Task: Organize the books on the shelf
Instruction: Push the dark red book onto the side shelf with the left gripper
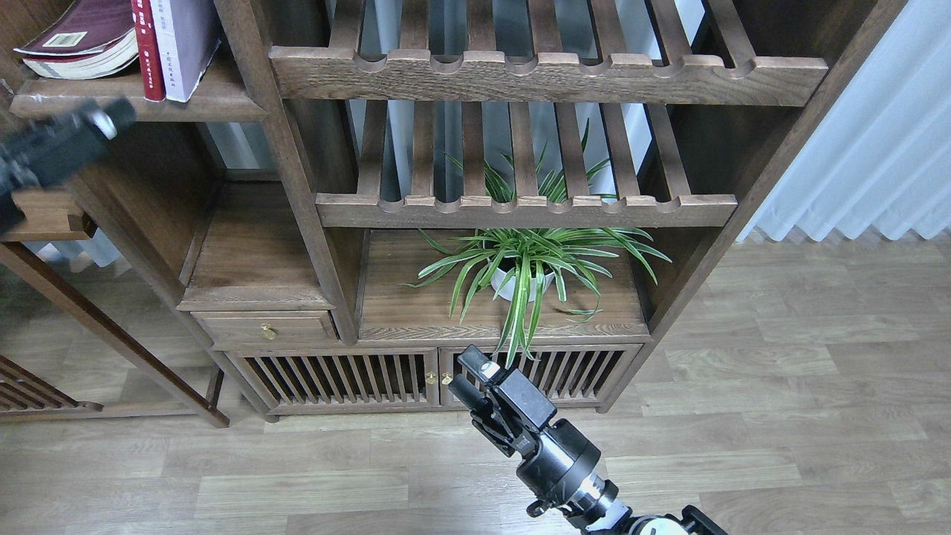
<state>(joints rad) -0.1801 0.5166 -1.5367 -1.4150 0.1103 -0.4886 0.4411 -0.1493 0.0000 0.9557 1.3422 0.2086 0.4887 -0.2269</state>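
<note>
The three books sit on the shelf (215, 100) at the top left: the maroon book (78, 37) lies flat with its page edges showing, while the red book (146, 48) and the lavender-white book (186, 44) stand upright, touching each other, just right of it. The left gripper (100, 122) hangs blurred just below the front edge of that shelf, under the maroon book and apart from all three books; its fingers cannot be told apart, so I cannot tell whether they are spread or closed. The right gripper (468, 375) is low in the view, well apart from the books, in front of the cabinet doors (334, 379) and below the potted plant (524, 267). Its fingers hold nothing and are open, but seen at this angle the width of their gap is unclear, so I cannot tell how far.
</note>
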